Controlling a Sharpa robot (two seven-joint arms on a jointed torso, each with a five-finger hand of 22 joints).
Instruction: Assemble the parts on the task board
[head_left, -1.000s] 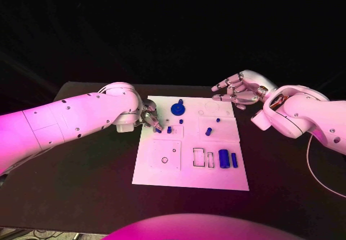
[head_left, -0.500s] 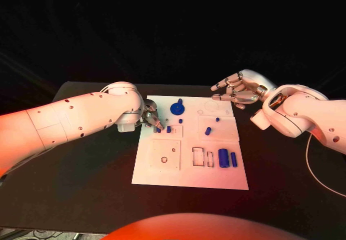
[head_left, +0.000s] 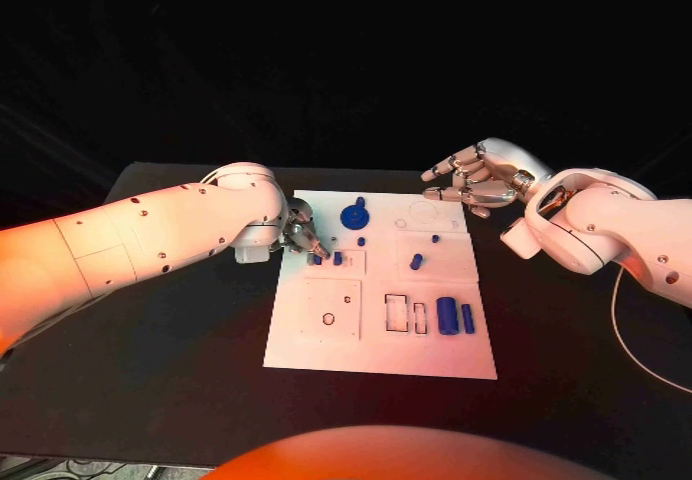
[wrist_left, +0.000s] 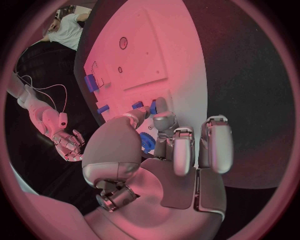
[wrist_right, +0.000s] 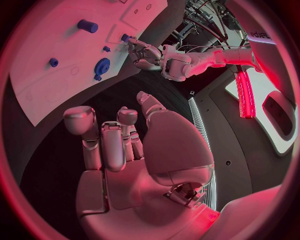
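From my seat the job looks partly done at best. The task board (head_left: 382, 300) lies mid-frame on the black worktop (head_left: 173, 370), and blue parts are scattered across it. A round gear-like part (head_left: 355, 214) sits near its top edge, small pegs (head_left: 417, 262) around its middle, and two larger upright cylinders (head_left: 449, 317) toward the lower right, beside two outlined rectangular slots (head_left: 398, 313) that look unfilled to me.

My left hand (head_left: 300, 236) is at the board's upper left edge, its fingers (wrist_left: 161, 111) hovering just above two small blue parts (head_left: 336, 258). I cannot tell whether they pinch one or are only near it.

My right hand (head_left: 473, 180) hovers off the board's upper right corner, fingers loosely curled with gaps between them and holding nothing.

I judge that several pieces remain to be seated, the slots and the round recess (head_left: 329, 320) at lower left among them.
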